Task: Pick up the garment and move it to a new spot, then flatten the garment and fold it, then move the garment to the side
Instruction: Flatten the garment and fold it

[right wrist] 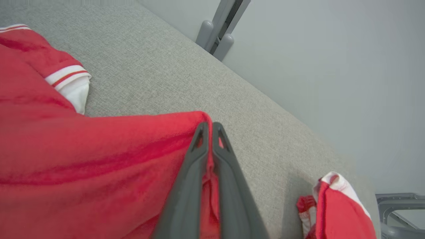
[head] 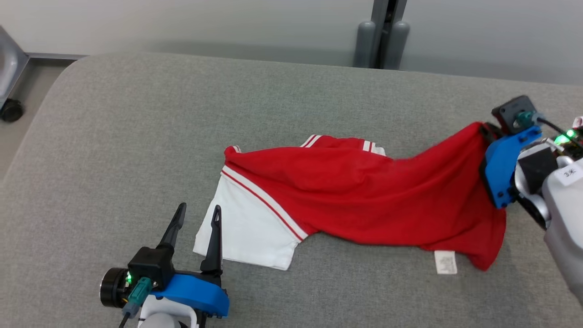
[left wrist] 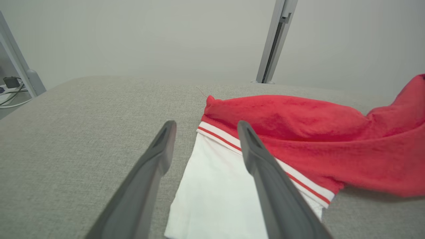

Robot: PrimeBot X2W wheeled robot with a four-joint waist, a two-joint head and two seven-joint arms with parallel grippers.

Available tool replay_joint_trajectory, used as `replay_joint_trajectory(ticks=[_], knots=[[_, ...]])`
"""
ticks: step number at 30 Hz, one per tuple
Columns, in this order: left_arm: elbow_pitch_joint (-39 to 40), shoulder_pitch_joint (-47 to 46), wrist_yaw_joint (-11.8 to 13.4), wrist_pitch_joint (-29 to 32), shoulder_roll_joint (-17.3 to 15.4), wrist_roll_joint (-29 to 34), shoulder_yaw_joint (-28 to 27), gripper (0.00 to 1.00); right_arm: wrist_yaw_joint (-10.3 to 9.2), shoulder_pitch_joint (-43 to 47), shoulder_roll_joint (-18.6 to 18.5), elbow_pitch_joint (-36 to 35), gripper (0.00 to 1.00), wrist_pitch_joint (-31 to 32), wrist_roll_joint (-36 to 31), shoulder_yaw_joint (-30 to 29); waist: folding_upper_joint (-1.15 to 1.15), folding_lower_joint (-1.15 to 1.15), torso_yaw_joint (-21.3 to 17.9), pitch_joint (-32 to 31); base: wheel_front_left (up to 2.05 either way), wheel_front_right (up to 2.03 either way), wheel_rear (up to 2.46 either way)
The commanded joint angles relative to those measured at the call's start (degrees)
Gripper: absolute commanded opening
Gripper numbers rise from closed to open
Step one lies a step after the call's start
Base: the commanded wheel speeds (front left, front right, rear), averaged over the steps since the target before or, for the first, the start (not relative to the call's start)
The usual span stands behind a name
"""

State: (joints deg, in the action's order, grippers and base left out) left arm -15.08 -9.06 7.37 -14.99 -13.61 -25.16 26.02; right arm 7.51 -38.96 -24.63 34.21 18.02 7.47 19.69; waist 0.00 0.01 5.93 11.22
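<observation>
Head view gives us the red-and-white shirt (head: 364,196) stretched across the middle of the grey upholstered surface (head: 136,114), its white end (head: 246,228) lying flat at the left and its red end raised off the surface at the right. In the right wrist view we see our right gripper (right wrist: 209,127) pinched together on a fold of that raised red cloth. Our left gripper (head: 199,210) sits low at the white end's edge, fingers spread apart with nothing between them.
</observation>
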Motion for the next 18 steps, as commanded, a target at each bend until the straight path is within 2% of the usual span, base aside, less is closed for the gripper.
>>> replay_joint_trajectory(ticks=[1, 5, 6, 7, 8, 13, 18], knots=[[-0.2, -1.0, -0.4, -0.3, 0.2, 0.3, -0.1, 1.00, -0.04, -2.3, -0.9, 1.1, 0.00, -0.9, -0.9, -0.1, 0.00, -0.01, 0.9, 0.8, 0.00, 0.00, 0.00], [-0.7, -1.7, -0.8, -0.3, 0.7, 0.8, -0.1, 1.00, -0.04, -6.9, 0.0, 5.8, 0.00, -3.4, -3.5, -0.8, 0.00, -0.01, 1.9, 1.5, 0.00, 0.00, 0.00], [-0.7, -1.9, -0.9, -0.3, 0.9, 1.0, -0.1, 1.00, -0.04, -7.7, 0.5, 7.0, 0.15, -4.2, -4.0, -1.2, 0.00, -0.01, 2.0, 1.6, 0.00, 0.00, 0.00], [-0.8, -2.1, -0.9, -0.3, 1.1, 1.0, -0.1, 1.00, -0.04, -8.3, 1.2, 8.0, 0.86, -5.2, -4.4, -1.5, 0.00, -0.01, 2.1, 1.7, 0.00, 0.00, 0.00], [-0.9, -2.0, -1.0, -0.3, 1.2, 1.0, -0.2, 1.00, -0.04, -8.7, 1.9, 9.0, 1.00, -6.4, -4.6, -2.0, 0.00, -0.01, 2.1, 1.7, 0.00, 0.00, 0.00], [-1.2, -1.3, -1.1, -0.3, 1.4, 1.3, -1.0, 1.00, -0.04, -7.9, 5.2, 11.6, 1.00, -12.9, -4.5, -3.4, 0.00, -0.01, 1.0, 0.9, 0.00, 0.00, 0.00], [-0.8, -0.1, -0.8, -0.3, 1.1, 1.4, -2.3, 1.00, -0.03, -3.9, 8.3, 10.1, 1.00, -19.9, -2.9, -6.1, 0.00, -0.01, -1.3, -0.9, 0.00, 0.00, 0.00]])
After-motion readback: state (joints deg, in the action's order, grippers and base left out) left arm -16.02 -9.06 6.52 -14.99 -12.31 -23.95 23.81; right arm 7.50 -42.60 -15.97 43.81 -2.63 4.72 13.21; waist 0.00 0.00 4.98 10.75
